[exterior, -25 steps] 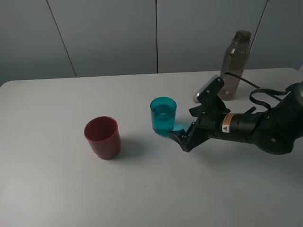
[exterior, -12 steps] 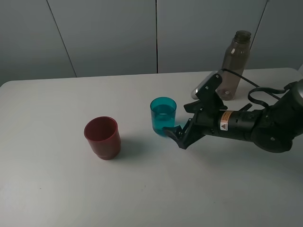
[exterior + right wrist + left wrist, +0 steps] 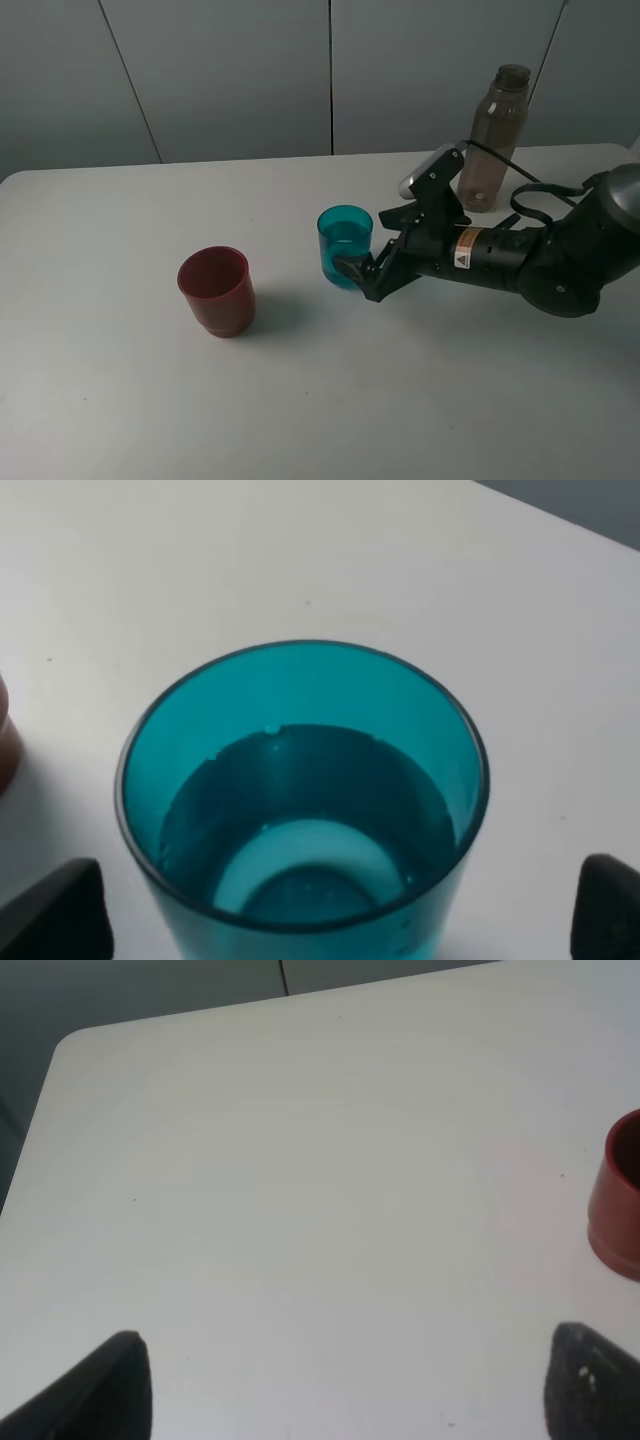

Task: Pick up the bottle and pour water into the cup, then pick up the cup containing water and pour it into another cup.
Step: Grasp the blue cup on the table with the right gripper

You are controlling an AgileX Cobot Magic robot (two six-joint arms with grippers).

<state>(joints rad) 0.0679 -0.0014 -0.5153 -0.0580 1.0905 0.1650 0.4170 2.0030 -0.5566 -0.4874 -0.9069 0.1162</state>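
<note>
Bracketing the filled cup for the 2nd pour

We are looking at the cup [image 3: 345, 245] standing upright near the centre of the table [image 3: 300, 410] in the ext. high view, w/ water [image 3: 300, 860] filling roughly its lower half per the right wrist view. The bottle [image 3: 492, 135] is standing upright at approx. 2 o'clock from the cup, well apart, w/ nothing gripping it, so we are judging the first pour done. At approx. 8 o'clock from the teal one, another cup [image 3: 215, 290], dark red, is waiting upright; we cannot tell if anything's in it.

The right gripper [image 3: 352, 268] is sitting low at the cup's 4 o'clock side. Its jaws are gaping about as wide as they go, one finger on each side of the cup, w/ a gap showing btwn each finger and the wall, so it is holding nothing. The left gripper [image 3: 350, 1390] is hanging over bare table, jaws wide, also holding nothing.

We are reading this as the grasp step of stage two. Next we are needing a squeeze on the cup's lower wall, firm but gentle since thin plastic probably flexes. After that come a level lift toward 8 o'clock and a slow tilt over the red rim, so nothing is slopping out early.
</note>
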